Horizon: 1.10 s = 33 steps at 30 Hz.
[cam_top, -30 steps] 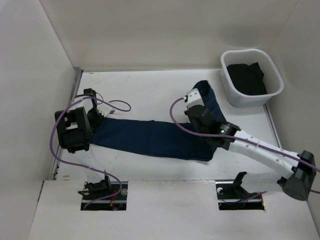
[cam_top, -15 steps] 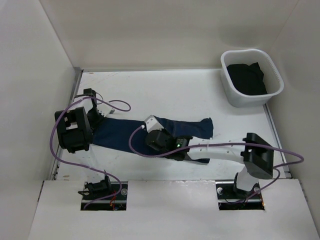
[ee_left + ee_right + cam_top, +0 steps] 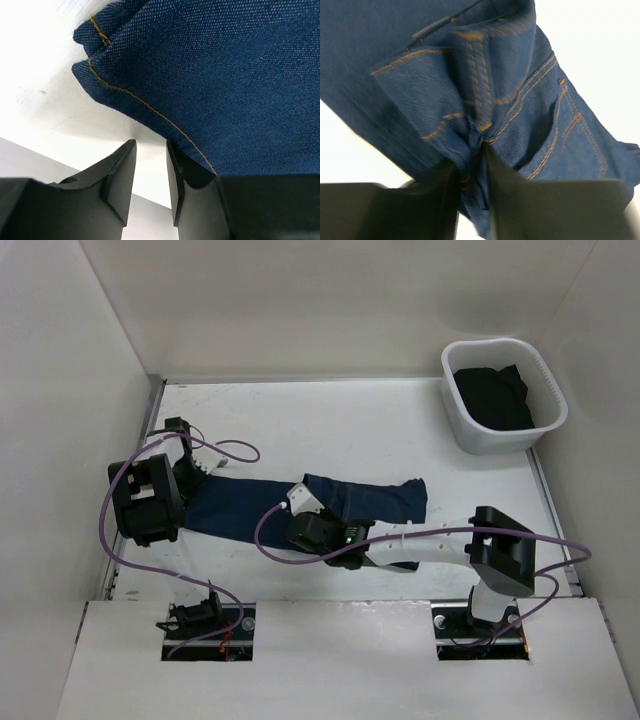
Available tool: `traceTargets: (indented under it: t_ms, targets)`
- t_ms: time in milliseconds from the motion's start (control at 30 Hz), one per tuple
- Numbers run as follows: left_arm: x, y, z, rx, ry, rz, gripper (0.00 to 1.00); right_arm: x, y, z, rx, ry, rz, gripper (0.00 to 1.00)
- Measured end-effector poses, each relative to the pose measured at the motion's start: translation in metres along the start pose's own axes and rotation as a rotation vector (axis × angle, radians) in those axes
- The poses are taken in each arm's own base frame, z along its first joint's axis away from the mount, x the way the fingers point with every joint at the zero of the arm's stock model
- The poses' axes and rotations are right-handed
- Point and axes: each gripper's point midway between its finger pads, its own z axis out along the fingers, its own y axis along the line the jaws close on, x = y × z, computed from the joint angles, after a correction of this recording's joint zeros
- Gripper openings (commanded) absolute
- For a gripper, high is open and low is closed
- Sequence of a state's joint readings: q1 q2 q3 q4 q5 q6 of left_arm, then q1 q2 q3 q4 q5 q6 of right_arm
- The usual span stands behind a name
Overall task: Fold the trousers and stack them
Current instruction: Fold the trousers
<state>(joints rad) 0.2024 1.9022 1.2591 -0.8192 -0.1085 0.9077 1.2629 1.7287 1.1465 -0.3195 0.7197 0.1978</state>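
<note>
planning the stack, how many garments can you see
2: the trousers lying on the table, and a dark bundle in the white basket far right; more may be hidden there.

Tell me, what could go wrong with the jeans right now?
1. The right claw is letting go of a bunched wad of the trousers, so the folded-over part might land lumpy, or cling to the claw when it pulls away.
2. The left claw has no cloth between its jaws. That end of the trousers lies loose beside it and could slide if the other end gets tugged.
</note>
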Motion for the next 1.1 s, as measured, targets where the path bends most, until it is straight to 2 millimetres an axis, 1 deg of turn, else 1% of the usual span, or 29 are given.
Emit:
traceTargets:
  t_ms: [33, 100, 167, 200, 233, 300, 367, 433, 500, 533, 567, 600, 633, 667, 700, 733, 767, 800, 833, 867, 900, 967, 1000, 1033, 1067, 1100]
  targets:
    - [0.000, 0.000, 0.000, 0.000, 0.000, 0.000, 0.30, 0.002, 0.003, 0.000, -0.015, 0.005, 0.001, 0.58]
    - [0.001, 0.001, 0.000, 0.000, 0.001, -0.005, 0.31, 0.004, 0.012, -0.001, -0.072, 0.017, -0.012, 0.71]
    - [0.002, 0.001, 0.000, -0.001, 0.000, -0.007, 0.33, 0.006, 0.028, -0.005, -0.150, 0.024, -0.023, 0.82]
    - [0.002, 0.002, -0.001, -0.002, -0.001, -0.007, 0.34, 0.006, 0.036, -0.007, -0.192, 0.024, -0.025, 0.91]
    - [0.002, 0.002, -0.002, -0.004, -0.003, -0.007, 0.35, 0.006, 0.045, -0.011, -0.235, 0.016, -0.021, 0.94]
    - [0.001, 0.004, -0.007, -0.013, -0.009, -0.009, 0.36, 0.005, 0.054, -0.024, -0.310, 0.001, -0.008, 1.00]
    - [-0.002, 0.009, -0.018, -0.035, -0.028, -0.012, 0.37, -0.004, 0.054, -0.042, -0.369, -0.038, 0.034, 1.00]
    - [-0.007, 0.015, -0.033, -0.068, -0.058, -0.014, 0.38, -0.024, 0.044, -0.064, -0.412, -0.111, 0.126, 1.00]
    - [-0.015, 0.024, -0.054, -0.119, -0.101, -0.018, 0.39, -0.046, 0.023, -0.083, -0.429, -0.188, 0.249, 1.00]
    - [-0.020, 0.028, -0.067, -0.151, -0.128, -0.016, 0.40, -0.054, 0.009, -0.089, -0.428, -0.221, 0.325, 0.96]
    - [-0.027, 0.031, -0.083, -0.185, -0.160, -0.010, 0.41, -0.056, -0.007, -0.091, -0.415, -0.239, 0.399, 0.79]
    - [-0.036, 0.032, -0.100, -0.219, -0.195, 0.001, 0.41, -0.053, -0.023, -0.088, -0.391, -0.244, 0.463, 0.59]
    - [-0.044, 0.031, -0.116, -0.249, -0.230, 0.015, 0.42, -0.045, -0.040, -0.080, -0.354, -0.232, 0.532, 0.31]
    - [-0.055, 0.027, -0.135, -0.282, -0.273, 0.037, 0.43, -0.031, -0.056, -0.068, -0.307, -0.203, 0.604, 0.18]
    - [-0.067, 0.020, -0.155, -0.310, -0.317, 0.063, 0.43, -0.012, -0.069, -0.054, -0.260, -0.160, 0.671, 0.11]
    - [-0.080, 0.011, -0.172, -0.328, -0.361, 0.088, 0.43, 0.009, -0.079, -0.041, -0.212, -0.113, 0.725, 0.10]
    - [-0.094, -0.003, -0.189, -0.339, -0.409, 0.123, 0.43, 0.036, -0.087, -0.028, -0.160, -0.051, 0.781, 0.09]
    - [-0.110, -0.021, -0.204, -0.337, -0.458, 0.160, 0.43, 0.063, -0.091, -0.019, -0.118, 0.013, 0.821, 0.08]
    - [-0.126, -0.043, -0.217, -0.320, -0.508, 0.203, 0.43, 0.085, -0.091, -0.014, -0.091, 0.068, 0.847, 0.08]
    - [-0.142, -0.069, -0.225, -0.285, -0.555, 0.250, 0.43, 0.106, -0.088, -0.012, -0.070, 0.127, 0.871, 0.09]
    - [-0.154, -0.094, -0.229, -0.242, -0.588, 0.288, 0.42, 0.121, -0.084, -0.011, -0.058, 0.173, 0.891, 0.10]
    - [-0.173, -0.152, -0.226, -0.110, -0.622, 0.367, 0.39, 0.139, -0.078, -0.011, -0.034, 0.235, 0.943, 0.11]
    - [-0.178, -0.174, -0.220, -0.047, -0.617, 0.394, 0.39, 0.145, -0.077, -0.010, -0.020, 0.257, 0.974, 0.12]
    - [-0.180, -0.194, -0.211, 0.019, -0.602, 0.414, 0.38, 0.149, -0.076, -0.010, -0.007, 0.268, 1.006, 0.13]
    - [-0.180, -0.210, -0.199, 0.081, -0.578, 0.422, 0.37, 0.150, -0.077, -0.008, 0.004, 0.274, 1.041, 0.12]
    - [-0.177, -0.223, -0.185, 0.139, -0.544, 0.421, 0.37, 0.150, -0.078, -0.007, 0.012, 0.275, 1.072, 0.14]
